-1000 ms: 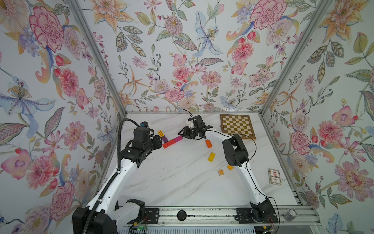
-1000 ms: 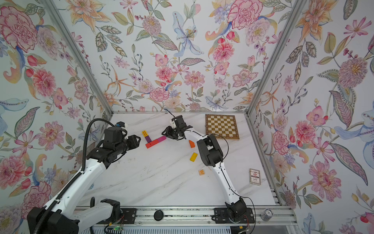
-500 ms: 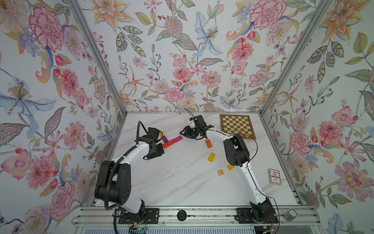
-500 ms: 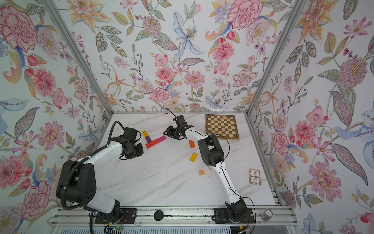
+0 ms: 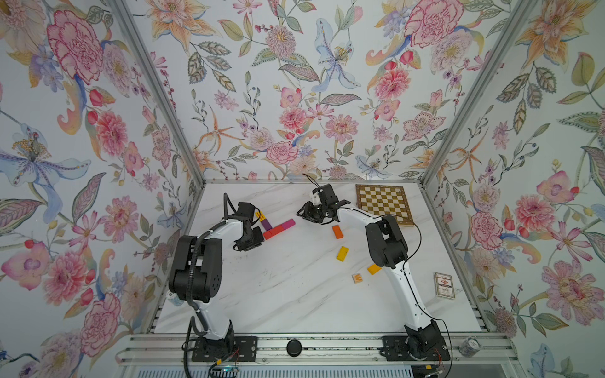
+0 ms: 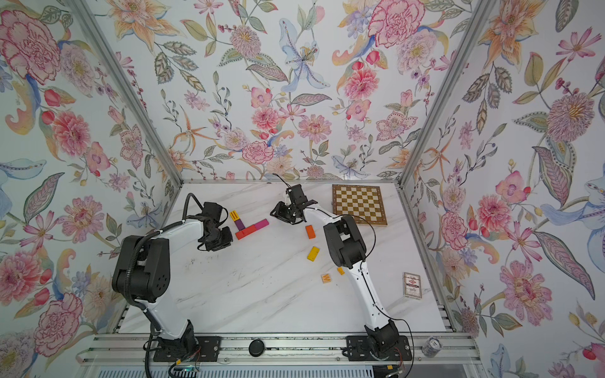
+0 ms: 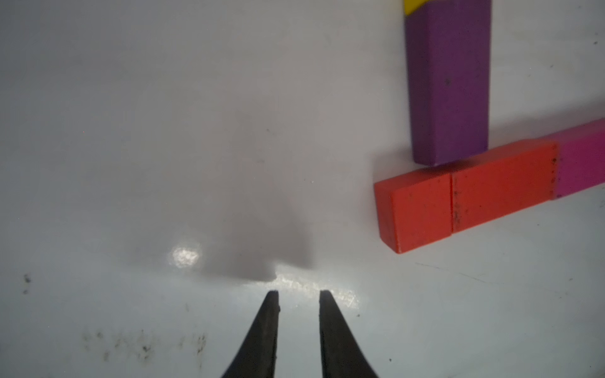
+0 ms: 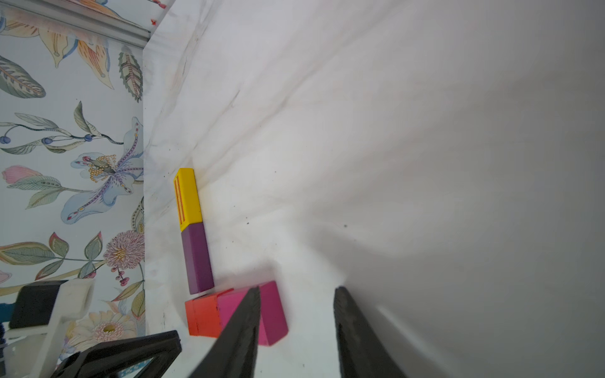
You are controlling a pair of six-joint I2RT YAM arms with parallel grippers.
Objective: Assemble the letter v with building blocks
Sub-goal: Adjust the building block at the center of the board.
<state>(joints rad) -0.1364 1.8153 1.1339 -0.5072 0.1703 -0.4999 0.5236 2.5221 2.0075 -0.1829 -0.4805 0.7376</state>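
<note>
Marble-white tabletop point(image 5: 294, 294) floors a booth papered with flowers. Left of centre in both top views lies the letter v point(image 5: 278, 229): a striped yellow block point(image 5: 261, 215) and a purple block point(image 5: 266, 224) form one row. It meets a row of red block point(image 5: 271, 233) and magenta block point(image 5: 287, 224) at a corner.

The left wrist view shows a seam across the red block point(image 7: 465, 193) and the purple block point(image 7: 448, 81) butting against its side. That view catches just a sliver of yellow, while the right wrist view shows the whole yellow block point(image 8: 187, 196) with its stripes.

The left gripper point(image 5: 250, 242) sits just lower left of the red end. Its fingers, hidden from above, appear in the wrist view point(image 7: 298, 294) drawn almost together on nothing. The right gripper point(image 5: 309, 214), to the right of the magenta end, has its fingers spread and empty point(image 8: 296, 289).

Only the top views show the orange block point(image 5: 337, 231), loose yellow block point(image 5: 342, 253), W cube point(image 5: 357, 278), chessboard point(image 5: 383, 204) and card box point(image 5: 444, 285). A small orange piece point(image 5: 374, 269) is half hidden by the right arm in a top view point(image 6: 340, 271).
</note>
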